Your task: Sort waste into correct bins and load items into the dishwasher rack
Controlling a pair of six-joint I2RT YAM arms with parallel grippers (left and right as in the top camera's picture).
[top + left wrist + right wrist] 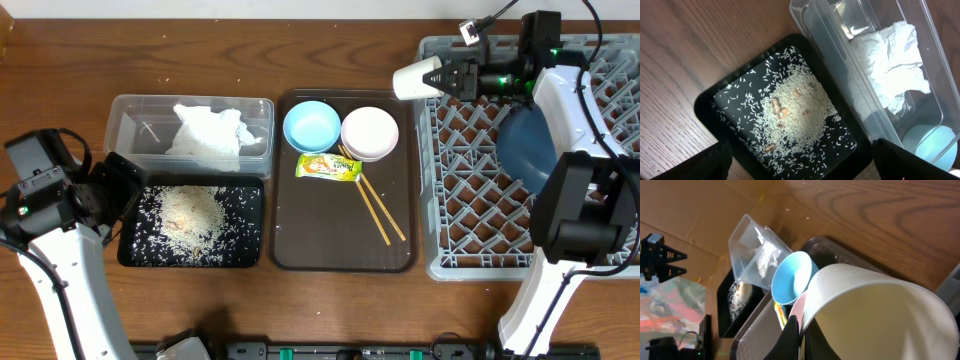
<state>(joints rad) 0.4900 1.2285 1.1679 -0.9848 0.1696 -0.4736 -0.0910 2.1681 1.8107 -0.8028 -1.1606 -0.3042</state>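
Cup (418, 79) pinched by rim in our clamped right gripper (800, 339), straddling rack (470, 160) far-left edge; thin pinch, we may drop it outside. Left gripper (122, 188) spread wide, empty.

A cream cup (875, 310) fills the lower right, tipped on its side. Its thin rim is pinched between the dark fingers of the right gripper (801, 332). Past the cup's left edge shows a light-blue bowl (792, 277), standing in a brown tray (840, 246). Farther left of the cup, a clear tub (747, 232) holds a crumpled white napkin (765, 257). Below the tub, a black tray (721, 302) holds rice (735, 296). The wooden table (880, 210) spreads above the cup.
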